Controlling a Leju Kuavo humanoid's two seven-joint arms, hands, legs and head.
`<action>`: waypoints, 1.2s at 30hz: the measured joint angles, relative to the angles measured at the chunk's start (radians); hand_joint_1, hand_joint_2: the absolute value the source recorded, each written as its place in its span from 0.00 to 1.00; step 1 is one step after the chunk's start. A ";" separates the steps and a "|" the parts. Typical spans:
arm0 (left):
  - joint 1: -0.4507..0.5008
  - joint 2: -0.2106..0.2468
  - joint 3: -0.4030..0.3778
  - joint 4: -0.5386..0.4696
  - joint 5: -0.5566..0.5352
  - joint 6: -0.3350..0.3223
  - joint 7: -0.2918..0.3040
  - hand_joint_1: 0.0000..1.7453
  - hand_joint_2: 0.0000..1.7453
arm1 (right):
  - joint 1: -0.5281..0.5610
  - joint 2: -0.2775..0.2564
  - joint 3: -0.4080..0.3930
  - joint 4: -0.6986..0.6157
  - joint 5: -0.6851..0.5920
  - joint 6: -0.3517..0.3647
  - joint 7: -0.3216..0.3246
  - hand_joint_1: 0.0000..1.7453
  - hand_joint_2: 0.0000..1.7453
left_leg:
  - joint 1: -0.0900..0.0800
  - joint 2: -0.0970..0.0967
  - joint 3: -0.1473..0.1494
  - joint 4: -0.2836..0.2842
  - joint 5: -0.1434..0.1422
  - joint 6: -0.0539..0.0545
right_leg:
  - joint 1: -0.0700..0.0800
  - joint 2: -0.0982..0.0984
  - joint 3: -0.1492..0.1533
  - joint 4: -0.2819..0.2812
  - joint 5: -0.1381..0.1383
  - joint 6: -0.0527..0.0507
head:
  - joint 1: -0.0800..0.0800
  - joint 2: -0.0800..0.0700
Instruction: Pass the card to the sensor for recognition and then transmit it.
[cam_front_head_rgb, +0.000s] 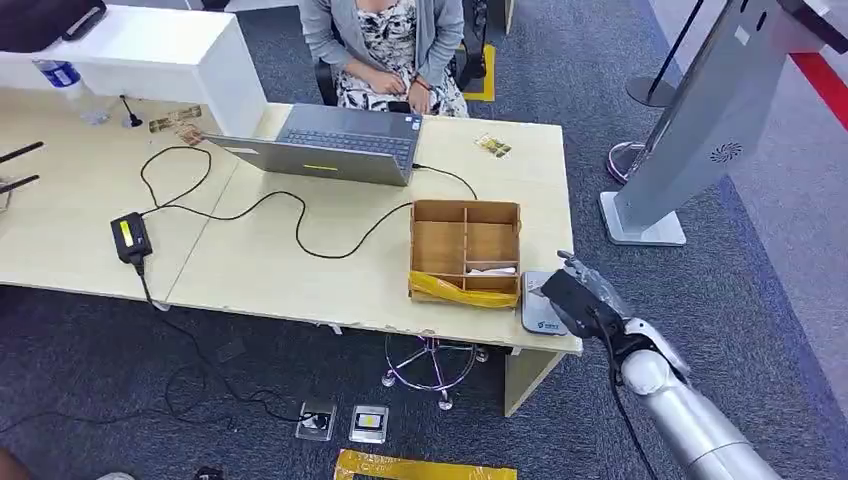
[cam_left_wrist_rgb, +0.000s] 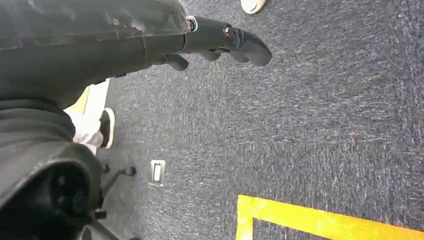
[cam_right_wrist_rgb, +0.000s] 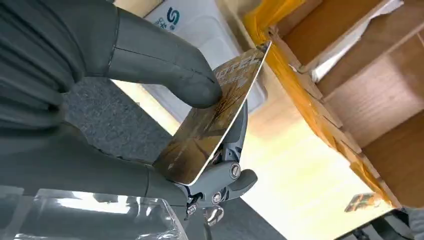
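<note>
Wooden box (cam_front_head_rgb: 465, 232) compartments hold white paper (cam_front_head_rgb: 492, 270).

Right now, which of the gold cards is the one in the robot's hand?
The gold card pinched by the right hand beside the wooden box. The other two cards lie flat on the desk: one by the laptop, one at the far left.
</note>
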 joint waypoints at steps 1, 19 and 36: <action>0.000 0.000 0.000 0.000 -0.002 -0.001 -0.003 0.00 0.00 | 0.000 0.002 0.001 0.003 0.000 -0.002 0.000 1.00 1.00 | 0.000 0.000 0.000 0.000 0.000 0.000 | 0.000 0.000 0.000 0.000 0.000 0.000 | 0.000 0.000; 0.000 0.006 0.000 0.000 -0.009 -0.014 -0.008 0.00 0.00 | -0.029 0.025 0.018 0.129 -0.001 -0.019 -0.040 1.00 1.00 | 0.000 0.000 0.000 0.000 0.000 0.000 | 0.000 0.000 0.000 0.000 0.000 0.000 | 0.000 0.000; 0.000 0.008 0.000 0.000 0.001 0.005 -0.014 0.00 0.00 | -0.101 0.044 0.009 0.277 0.015 -0.025 -0.091 1.00 1.00 | 0.000 0.000 0.001 0.000 0.000 0.000 | 0.000 0.000 0.000 0.000 0.000 0.000 | 0.000 0.000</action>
